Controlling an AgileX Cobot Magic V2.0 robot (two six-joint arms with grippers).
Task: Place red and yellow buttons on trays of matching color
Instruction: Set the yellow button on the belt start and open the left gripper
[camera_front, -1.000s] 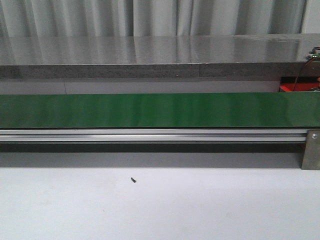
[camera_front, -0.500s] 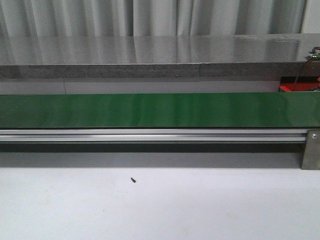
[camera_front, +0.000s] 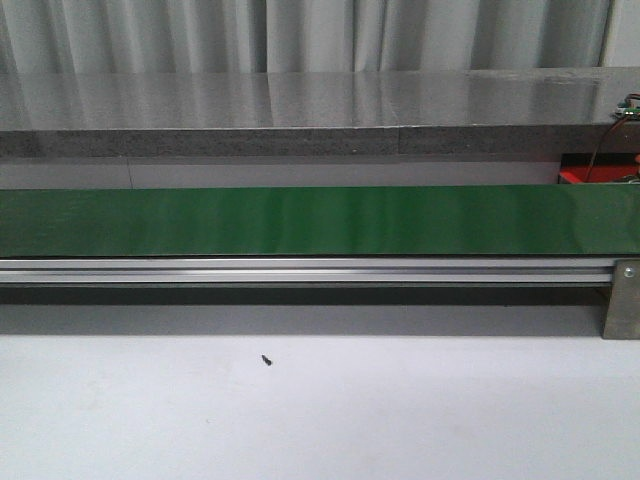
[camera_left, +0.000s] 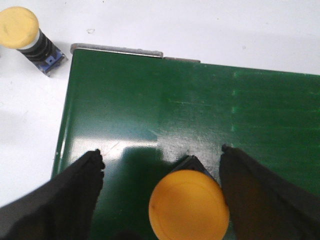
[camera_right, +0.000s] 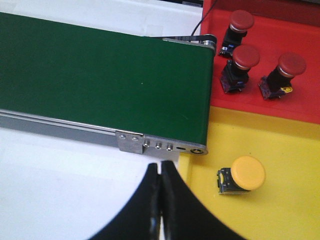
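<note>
In the left wrist view my left gripper (camera_left: 161, 152) is open over the green belt (camera_left: 200, 110). A yellow button (camera_left: 189, 205) stands on the belt between its fingers, close against one finger (camera_left: 250, 185). A second yellow button (camera_left: 20, 27) stands on the white table beyond the belt's corner. In the right wrist view my right gripper (camera_right: 160, 166) is shut and empty, above the white table by the belt's end. The red tray (camera_right: 265, 107) holds three red buttons (camera_right: 246, 59). One yellow button (camera_right: 247, 174) lies in the yellow tray (camera_right: 280, 210). Neither gripper appears in the front view.
The green conveyor belt (camera_front: 320, 220) crosses the front view on an aluminium rail (camera_front: 300, 270), with a grey ledge (camera_front: 300, 110) behind it. A bit of the red tray (camera_front: 585, 176) shows at the far right. A small black screw (camera_front: 266, 360) lies on the white table.
</note>
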